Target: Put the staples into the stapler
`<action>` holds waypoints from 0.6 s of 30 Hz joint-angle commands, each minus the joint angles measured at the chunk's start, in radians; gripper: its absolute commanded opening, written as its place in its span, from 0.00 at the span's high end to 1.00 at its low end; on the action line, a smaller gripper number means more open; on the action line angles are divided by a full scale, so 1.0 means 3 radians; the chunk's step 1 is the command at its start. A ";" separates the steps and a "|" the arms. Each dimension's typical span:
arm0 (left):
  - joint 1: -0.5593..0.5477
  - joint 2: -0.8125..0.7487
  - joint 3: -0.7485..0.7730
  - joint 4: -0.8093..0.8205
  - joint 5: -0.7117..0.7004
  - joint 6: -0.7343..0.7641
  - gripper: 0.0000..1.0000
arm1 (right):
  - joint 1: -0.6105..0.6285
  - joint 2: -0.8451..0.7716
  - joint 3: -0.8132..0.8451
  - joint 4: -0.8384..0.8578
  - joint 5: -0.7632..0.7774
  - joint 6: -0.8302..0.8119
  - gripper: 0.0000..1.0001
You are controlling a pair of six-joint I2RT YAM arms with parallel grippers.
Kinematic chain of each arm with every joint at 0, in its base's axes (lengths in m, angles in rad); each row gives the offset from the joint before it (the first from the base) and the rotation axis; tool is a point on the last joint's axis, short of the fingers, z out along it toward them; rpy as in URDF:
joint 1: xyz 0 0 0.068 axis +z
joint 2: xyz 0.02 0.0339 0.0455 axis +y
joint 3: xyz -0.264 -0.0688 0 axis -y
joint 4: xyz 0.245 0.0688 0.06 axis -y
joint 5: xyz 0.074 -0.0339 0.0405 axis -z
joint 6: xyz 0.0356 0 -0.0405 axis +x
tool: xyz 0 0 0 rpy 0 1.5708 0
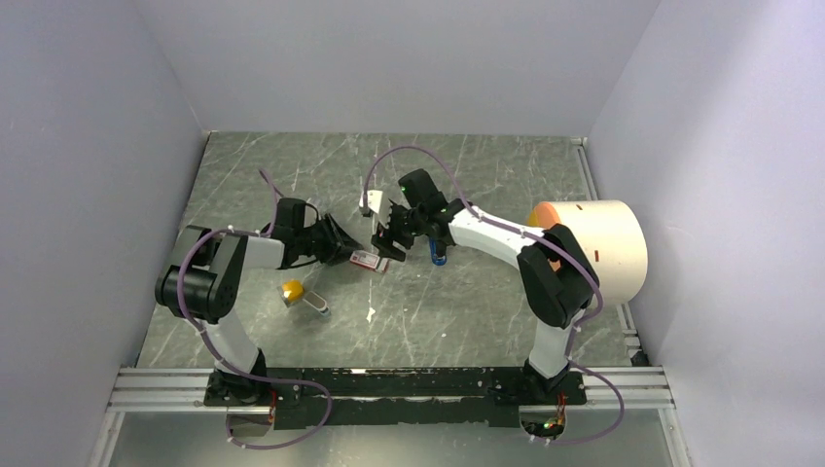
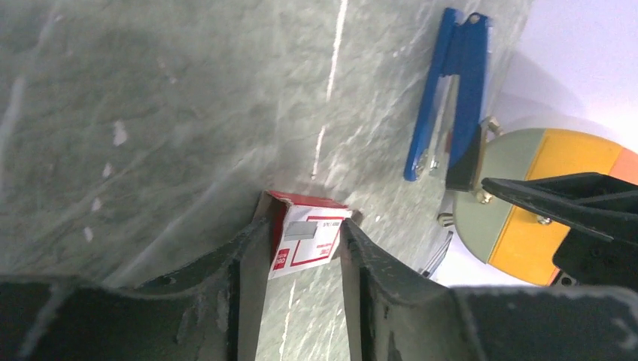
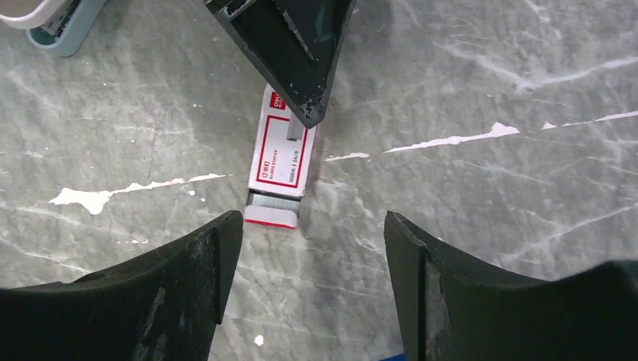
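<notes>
- Bench [image 1: 486, 321]: grey, marbled.
- Right pincer [image 3: 314, 219]: released, fingers spread wide above the box [image 3: 282, 150].
- Left pincer [image 2: 305, 229]: partly open at the box, not gripping it.
- Stapler [image 2: 444, 98]: blue, lying on the bench, apart from the box.
- Box: red-and-white, grey tray end peeking out.

Left fingers [image 2: 376, 289] partly open; right fingers [image 3: 188, 282] spread wide.

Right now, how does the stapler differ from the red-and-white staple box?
The stapler is blue, long and slim; the red-and-white box is short and flat. The stapler lies ungripped; the box lies ungripped too, at the open fingertips of the left gripper. Both rest on the grey marbled table.
</notes>
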State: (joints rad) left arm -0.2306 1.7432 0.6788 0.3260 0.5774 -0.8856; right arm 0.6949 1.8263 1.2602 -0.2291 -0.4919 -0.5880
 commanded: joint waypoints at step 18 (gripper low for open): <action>-0.0009 0.0045 0.0035 -0.0463 -0.0030 0.0400 0.64 | 0.0164 0.0290 -0.0192 0.0166 0.0056 0.0099 0.26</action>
State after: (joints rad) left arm -0.2306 1.7447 0.7059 0.1986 0.5629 -0.7879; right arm 0.7433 1.8805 1.1812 -0.1852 -0.4824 -0.5362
